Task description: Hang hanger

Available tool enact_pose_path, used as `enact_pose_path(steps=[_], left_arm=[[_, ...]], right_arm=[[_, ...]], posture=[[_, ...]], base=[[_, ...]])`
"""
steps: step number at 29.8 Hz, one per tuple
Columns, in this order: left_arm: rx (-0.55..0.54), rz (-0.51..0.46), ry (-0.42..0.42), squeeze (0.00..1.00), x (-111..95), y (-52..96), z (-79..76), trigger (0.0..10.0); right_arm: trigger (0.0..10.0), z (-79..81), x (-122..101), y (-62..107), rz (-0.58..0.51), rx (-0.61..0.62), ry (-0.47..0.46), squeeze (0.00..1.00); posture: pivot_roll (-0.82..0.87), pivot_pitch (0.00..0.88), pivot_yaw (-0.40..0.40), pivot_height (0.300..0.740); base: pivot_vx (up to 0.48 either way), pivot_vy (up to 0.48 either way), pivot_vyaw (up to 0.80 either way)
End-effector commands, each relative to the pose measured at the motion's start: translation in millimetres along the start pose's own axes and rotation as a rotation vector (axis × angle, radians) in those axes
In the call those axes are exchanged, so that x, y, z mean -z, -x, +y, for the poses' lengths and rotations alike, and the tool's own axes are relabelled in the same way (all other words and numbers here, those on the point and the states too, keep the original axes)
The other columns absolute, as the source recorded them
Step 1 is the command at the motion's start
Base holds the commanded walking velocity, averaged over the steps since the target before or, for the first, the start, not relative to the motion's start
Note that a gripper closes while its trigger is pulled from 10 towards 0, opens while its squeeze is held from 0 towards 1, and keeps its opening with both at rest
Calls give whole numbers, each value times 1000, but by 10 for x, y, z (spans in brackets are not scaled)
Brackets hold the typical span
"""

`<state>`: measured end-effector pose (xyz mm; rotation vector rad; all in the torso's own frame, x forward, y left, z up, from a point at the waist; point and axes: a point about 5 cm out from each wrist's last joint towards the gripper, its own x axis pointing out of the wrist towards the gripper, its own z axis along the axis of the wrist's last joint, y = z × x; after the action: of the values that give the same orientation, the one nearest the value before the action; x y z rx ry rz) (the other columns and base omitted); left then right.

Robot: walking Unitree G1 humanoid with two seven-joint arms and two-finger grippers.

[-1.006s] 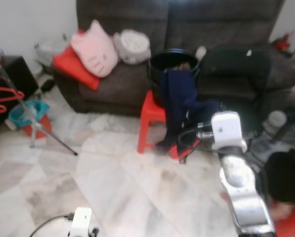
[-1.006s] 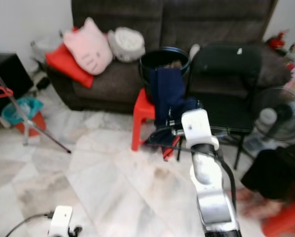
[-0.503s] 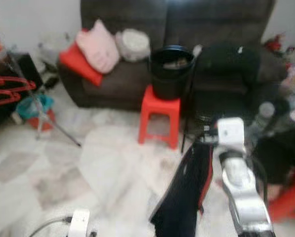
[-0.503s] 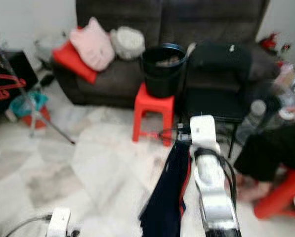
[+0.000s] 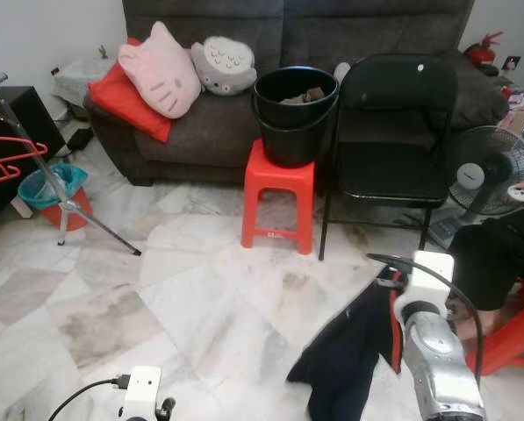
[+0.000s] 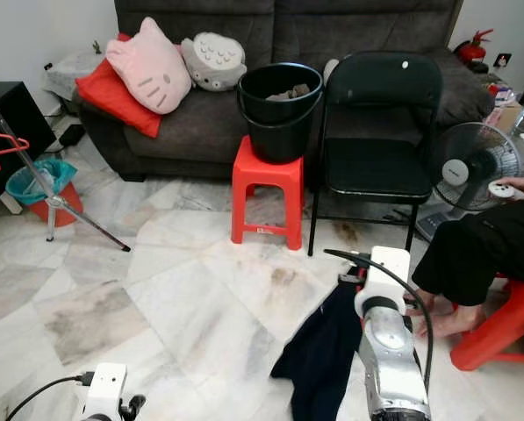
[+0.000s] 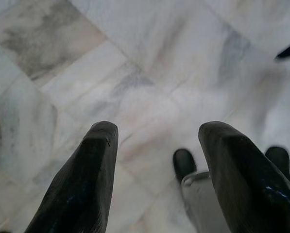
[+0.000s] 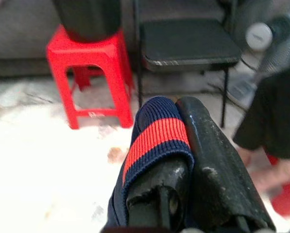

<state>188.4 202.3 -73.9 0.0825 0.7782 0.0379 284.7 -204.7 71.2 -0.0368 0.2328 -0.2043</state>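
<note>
A navy garment with a red stripe (image 8: 157,141) is pinched in my right gripper (image 8: 176,104), which is shut on it. The cloth hangs from that hand down to the marble floor as a dark heap (image 5: 345,351) beside my silver right arm (image 5: 433,368). Two red hangers (image 5: 7,162) hang on a tripod rack (image 5: 64,206) at the far left. My left gripper (image 7: 159,128) is open low over bare floor, holding nothing.
A black bucket (image 5: 295,105) stands on a red stool (image 5: 279,197) before the grey sofa (image 5: 200,132). A black folding chair (image 5: 389,132) and a fan (image 5: 490,167) are to the right. A person's leg (image 5: 503,254) and another red stool (image 5: 512,338) are at far right.
The navy garment, draped from the bucket over the stool a second ago, has come away with my right gripper and now hangs near the floor. The view has also shifted back.
</note>
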Motion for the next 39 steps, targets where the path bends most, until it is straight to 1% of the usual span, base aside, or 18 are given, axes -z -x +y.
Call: enact_pose_path(steps=[1,2,4,13,15,17,19,20,22,23,26,30,33,35,36,37,38,39], left_arm=[[-3,-19,20,0,10,15,29,10000],[-7,-227,0,0,-553,-98,11,10000],[-15,-326,-15,0,-844,-125,-4,10000],[5,-423,27,0,-1065,-122,-36,10000],[9,-436,36,0,-1076,-116,-44,10000],[14,-443,34,0,-1083,-111,-53,10000],[26,-456,29,0,-1086,-102,-64,10000],[26,-456,29,0,-1086,-102,-64,10000],[27,-456,28,0,-1080,-100,-63,10000],[27,-456,28,0,-1080,-100,-63,10000],[24,-455,30,0,-1073,-97,-43,10000],[22,-452,24,0,-1073,-98,-21,10000],[21,-453,22,0,-1086,-99,-11,10000],[20,-452,21,0,-1095,-102,-8,10000],[20,-452,21,0,-1095,-102,-8,10000],[19,-450,21,0,-1099,-104,-6,10000],[19,-450,21,0,-1099,-104,-6,10000],[18,-448,21,0,-1098,-105,0,10000]], right_arm=[[10000,45,-44,3,-40,-19,-26,0],[10000,43,-39,5,-41,-11,-34,0],[10000,36,-34,3,-39,-2,-36,0],[10000,-16,-15,-15,-40,40,-40,0],[10000,-120,2,-5,-48,137,-77,0],[10000,-244,23,7,-49,248,-163,0],[10000,-389,280,53,99,406,-446,0],[10000,-389,280,53,99,406,-446,0],[10000,-428,523,118,229,509,-638,0],[10000,-428,523,118,229,509,-638,0],[10000,-415,770,215,351,570,-719,0],[10000,-451,692,177,318,557,-651,0],[10000,-434,583,90,288,450,-552,0],[10000,-147,476,-20,289,74,-178,0],[10000,-147,476,-20,289,74,-178,0],[10000,-8,442,-21,267,-95,35,0],[10000,-8,442,-21,267,-95,35,0],[10000,75,440,-5,235,-201,268,0]], posture=[[-15,0,40,740],[-13,0,40,740],[-12,0,41,740],[-24,0,47,740],[-24,0,47,740],[-24,0,48,740],[-27,0,51,740],[-27,0,51,740],[-22,0,50,740],[-22,0,50,740],[-18,0,52,740],[-18,0,54,740],[-16,0,54,740],[-15,0,55,740],[-15,0,55,740],[-15,0,55,740],[-15,0,55,740],[-18,0,55,740]], base=[[0,0,0],[0,0,0],[0,0,0],[0,0,0],[0,0,0],[0,0,0],[0,0,0],[0,0,0],[0,0,0],[0,0,0],[0,0,0],[0,0,0],[0,0,0],[0,0,0],[0,0,0],[0,0,0],[0,0,0],[0,0,0]])
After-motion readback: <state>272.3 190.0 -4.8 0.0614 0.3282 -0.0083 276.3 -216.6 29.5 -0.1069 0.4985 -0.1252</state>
